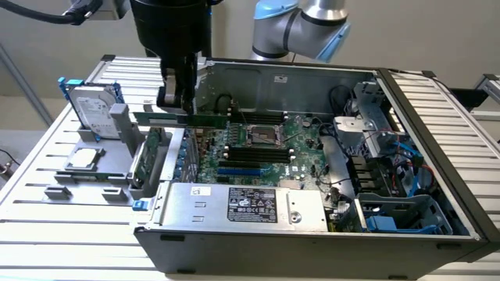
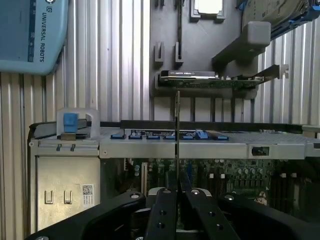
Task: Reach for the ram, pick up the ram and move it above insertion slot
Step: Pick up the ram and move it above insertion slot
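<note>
Going from the exterior view's left: on the slatted tabletop [image 1: 47,193] stands a grey holder [image 1: 93,175] with a hard drive [image 1: 92,111] upright in its rear part and a processor chip [image 1: 84,158] lying flat nearer the front edge. Just beside it, against the open computer case [image 1: 312,234], a larger green expansion card [image 1: 150,155] stands on edge.

My jaws [image 1: 177,104] hang over the case's wall on that side, closed tight on the ram [image 1: 184,119], which I hold by its upper long edge. The stick sits level and lifted clear of the holder, its long face toward the exterior camera, one end over the expansion card and the other reaching in over the motherboard [image 1: 258,152] (whether it lines up with the dark memory slots [image 1: 258,155] I cannot tell).

My wrist view gives what the exterior view lacks: the two fingers [image 2: 162,215] pressed together with the ram [image 2: 178,130] edge-on between them, a thin dark line running away from me across the case wall toward the holder. It also sees the expansion card [image 2: 210,80] lying across the holder's slot, and the robot's blue teach pendant off at one corner.
</note>
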